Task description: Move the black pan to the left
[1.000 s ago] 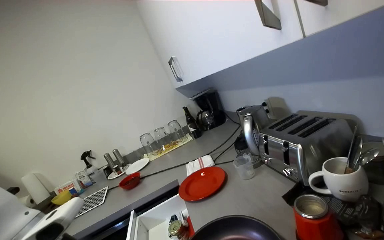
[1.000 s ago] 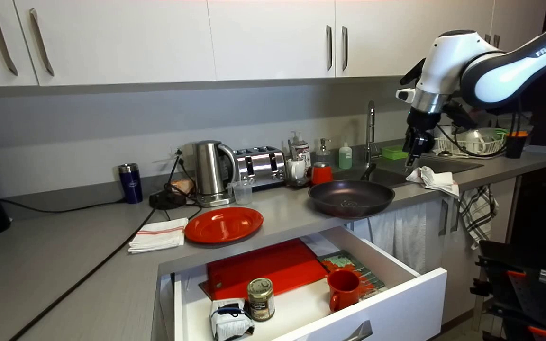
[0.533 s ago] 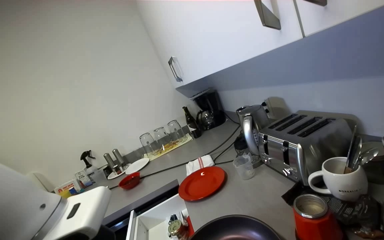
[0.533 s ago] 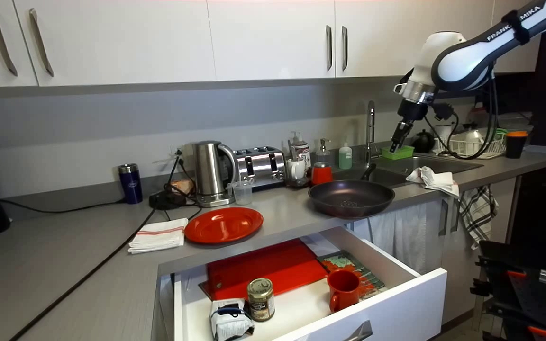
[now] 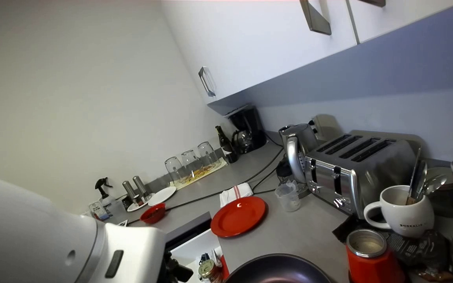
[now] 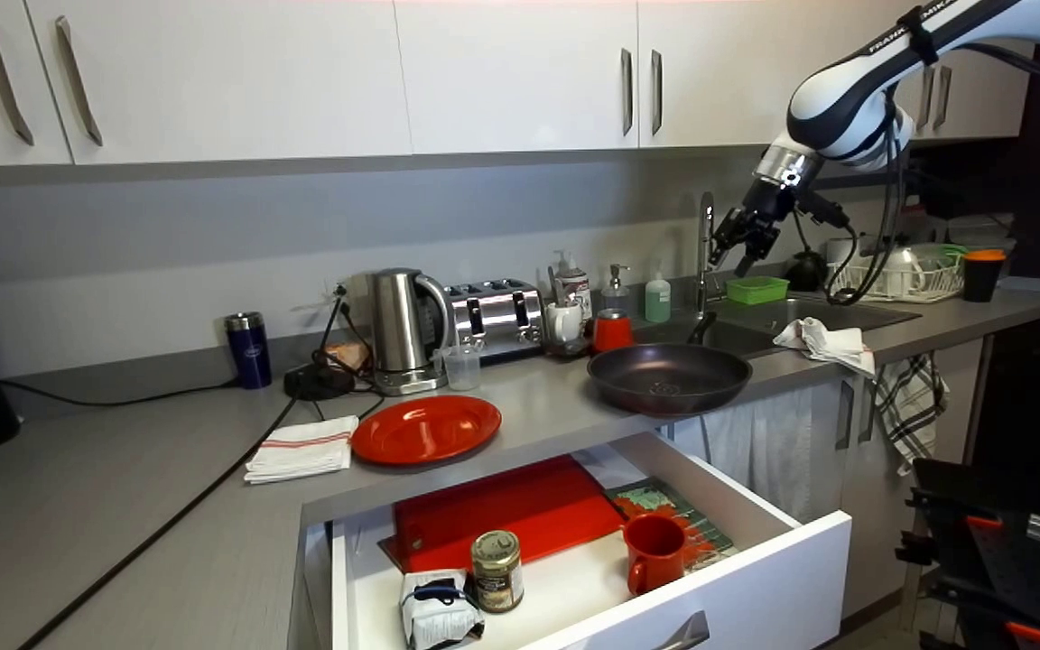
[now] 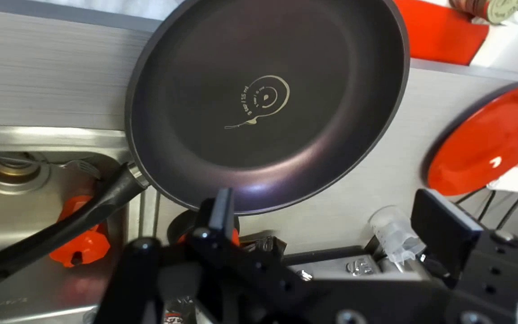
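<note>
The black pan (image 6: 669, 379) sits on the counter's front edge beside the sink, in an exterior view. Its black handle (image 6: 701, 327) points back over the sink. In an exterior view only the pan's far part (image 5: 279, 271) shows at the bottom edge. In the wrist view the pan (image 7: 263, 58) fills the upper middle, with its handle (image 7: 83, 216) at lower left. My gripper (image 6: 729, 264) is above and behind the pan, near the faucet, apart from it. In the wrist view my gripper (image 7: 324, 207) has its fingers wide apart with nothing held between them.
A red plate (image 6: 427, 429) lies left of the pan, with a folded towel (image 6: 303, 449) beside it. A plastic cup (image 6: 462, 366), kettle (image 6: 398, 329), toaster (image 6: 495, 318) and red pot (image 6: 612, 331) stand behind. An open drawer (image 6: 755, 551) juts out below the counter.
In an exterior view the arm has moved left, and the gripper has tilted and swung toward the pan's side. In an exterior view the arm fills more of the lower left. The pan has not moved.
</note>
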